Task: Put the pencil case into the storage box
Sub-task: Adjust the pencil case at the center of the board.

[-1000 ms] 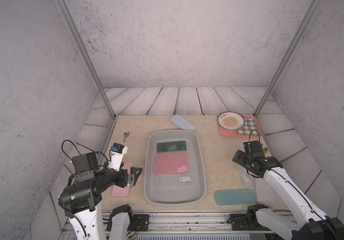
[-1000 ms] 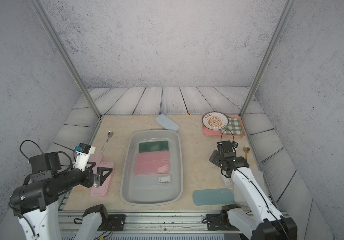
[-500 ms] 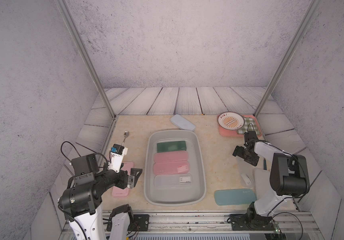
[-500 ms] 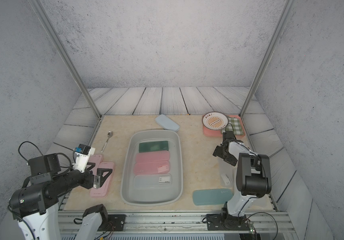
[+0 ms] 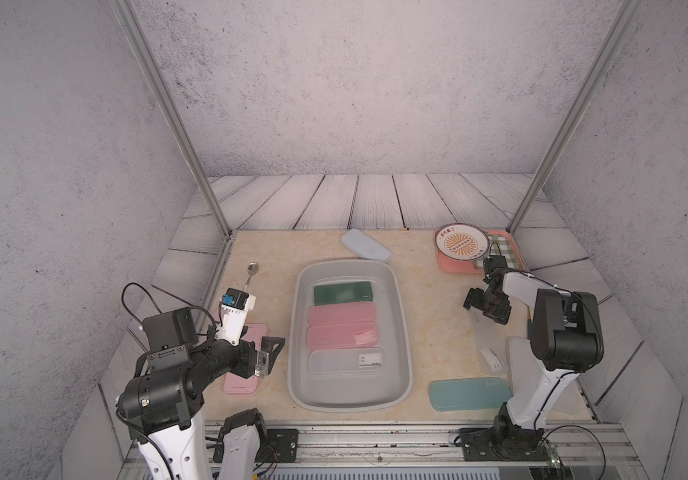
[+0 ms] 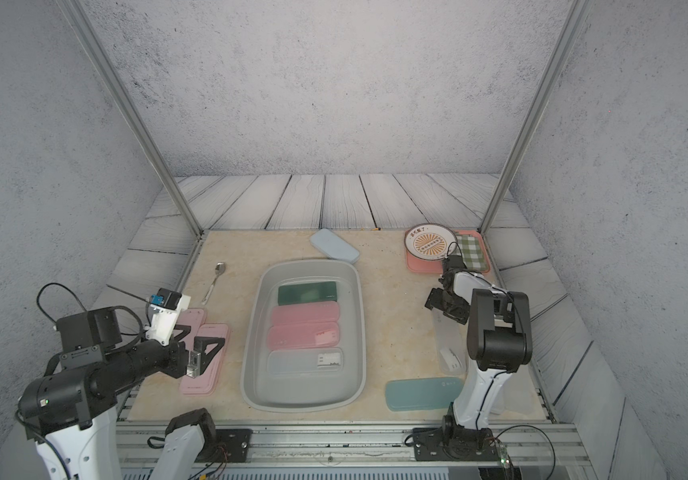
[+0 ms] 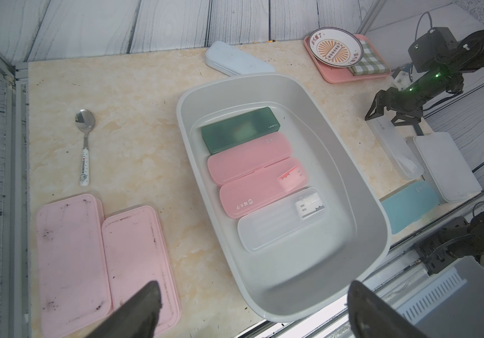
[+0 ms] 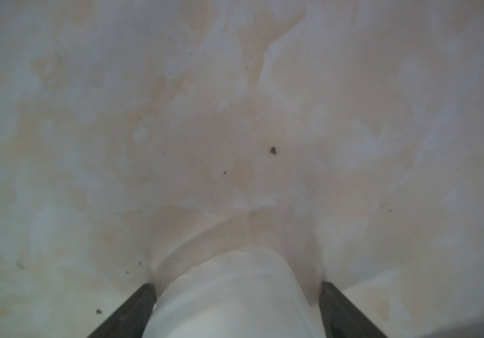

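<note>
Pencil case (image 5: 487, 340), long and translucent white, lies at right of frame beside the storage box (image 5: 350, 404); we see right gripper (image 5: 484, 311) jaws parted astride its upper end, left gripper (image 5: 269, 355) spread wide

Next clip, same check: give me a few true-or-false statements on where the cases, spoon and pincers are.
1. The storage box holds four cases. True.
2. The spoon lies in the storage box. False: it lies on the table, left of the box.
3. The right pincer straddles one end of the clear case on the table. True.
4. The left pincer grips a pink case. False: it is open and empty, above the pink cases.
</note>
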